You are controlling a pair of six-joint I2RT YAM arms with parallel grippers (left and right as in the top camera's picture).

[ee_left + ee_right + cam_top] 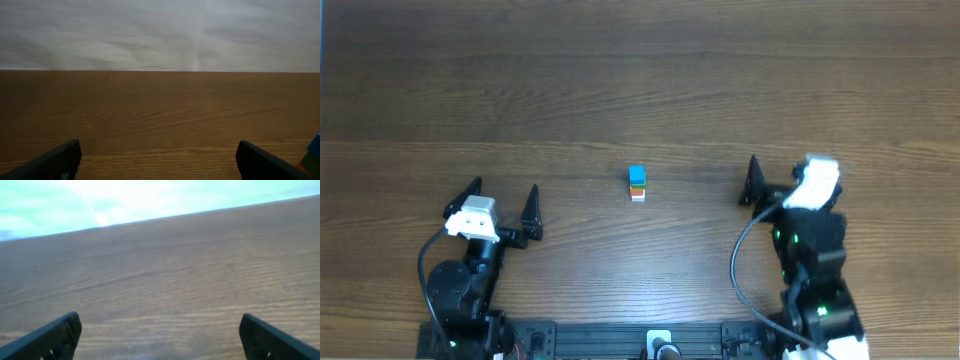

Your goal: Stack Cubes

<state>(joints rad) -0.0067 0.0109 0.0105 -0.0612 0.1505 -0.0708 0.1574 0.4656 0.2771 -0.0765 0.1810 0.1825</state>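
Cube stack [637, 184] on table [620, 80], between left claw [505, 188] and right claw [782, 172].

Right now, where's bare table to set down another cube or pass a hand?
Free: the whole far half of the table beyond the cube stack; also the bare strips between the stack and the left gripper, and between the stack and the right gripper. Crowded: the near edge, with the arm bases and cables.

Wood-grain table [620, 80], pale wall [150, 30] behind
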